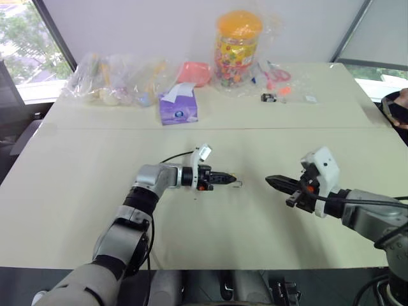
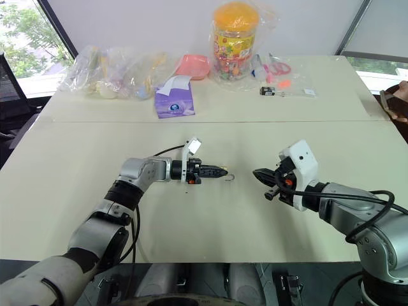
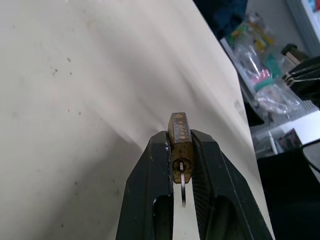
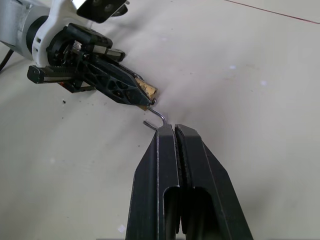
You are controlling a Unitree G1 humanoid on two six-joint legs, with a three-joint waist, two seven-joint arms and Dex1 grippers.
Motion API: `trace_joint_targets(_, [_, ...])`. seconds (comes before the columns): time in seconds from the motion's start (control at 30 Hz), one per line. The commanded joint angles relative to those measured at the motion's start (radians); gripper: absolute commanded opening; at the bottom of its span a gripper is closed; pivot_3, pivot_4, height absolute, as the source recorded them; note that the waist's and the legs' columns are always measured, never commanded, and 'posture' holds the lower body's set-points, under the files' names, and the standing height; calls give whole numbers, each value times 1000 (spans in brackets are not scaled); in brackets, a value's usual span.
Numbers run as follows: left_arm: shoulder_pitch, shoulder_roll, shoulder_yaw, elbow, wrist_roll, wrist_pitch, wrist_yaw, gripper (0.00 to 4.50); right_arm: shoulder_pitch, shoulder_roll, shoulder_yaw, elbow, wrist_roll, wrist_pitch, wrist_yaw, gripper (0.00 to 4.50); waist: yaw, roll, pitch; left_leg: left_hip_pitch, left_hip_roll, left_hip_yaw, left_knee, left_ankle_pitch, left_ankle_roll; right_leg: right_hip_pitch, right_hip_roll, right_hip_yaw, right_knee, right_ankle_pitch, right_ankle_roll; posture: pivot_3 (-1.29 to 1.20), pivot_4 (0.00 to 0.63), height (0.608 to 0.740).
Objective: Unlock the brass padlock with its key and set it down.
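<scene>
Near the middle of the head views, just left of centre, the left gripper (image 1: 224, 179) has its jaws closed narrowly on the brass padlock (image 3: 180, 142), pinching the small yellow body between the two black fingers a little above the pale counter (image 1: 76, 191). The silvery shackle (image 4: 155, 117) sticks out past the fingertips and, in the right wrist view, it hangs swung open as a free hook, so the lock looks already released; in the left wrist view a thin metal piece, perhaps the key, projects from the underside of the body, though that cannot be told for sure. The right gripper (image 1: 275, 182), right of centre, is empty, its jaws pressed flat together, and it stands apart from the padlock with bare counter between them. The step in hand is therefore judged to be the setting down. To do it well, the left arm should sink gently until the brass body touches the counter, keeping the loose shackle from catching on the surface and twisting the lock in the grip. The jaws should part only once the body rests, and just enough to free so small a thing without flicking it. The stretch under the gripper is bare; the purple tissue pack (image 1: 178, 106) and candy jar (image 1: 236, 48) sit well off toward the upper part of the frame.
</scene>
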Motion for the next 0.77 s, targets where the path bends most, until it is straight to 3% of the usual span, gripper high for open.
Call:
trace_joint_targets(0.03, [-13, 9, 13, 56, 38, -38, 4, 1027, 8, 4, -30, -45, 38, -6, -24, 0, -1, 0, 0, 0, 0, 0, 0, 0, 0, 0, 0, 0, 0, 0, 0, 0, 150, 737])
trace_joint_targets(0.33, [26, 97, 2, -34, 55, -63, -67, 4480, 48, -61, -31, -58, 75, -17, -23, 0, -7, 0, 0, 1, 1, 0, 0, 0, 0, 1, 0, 0, 0, 0, 0, 0, 150, 737])
trace_joint_targets(0.57, [116, 278, -2, -299, 28, -89, -196, 4480, 135, -250, -19, -81, 29, -102, 104, 0, -17, -1, 0, 0, 2, 0, -1, 0, 0, -1, 1, 1, 0, -1, -1, 0, 150, 737])
trace_joint_targets(0.77, [169, 406, 9, -479, 13, -128, -253, 4480, 107, -311, -10, -57, 6, -175, 152, 0, -2, -4, 2, 0, 1, 0, -1, 0, 0, -1, 0, 1, -1, -1, -1, 0, 150, 737])
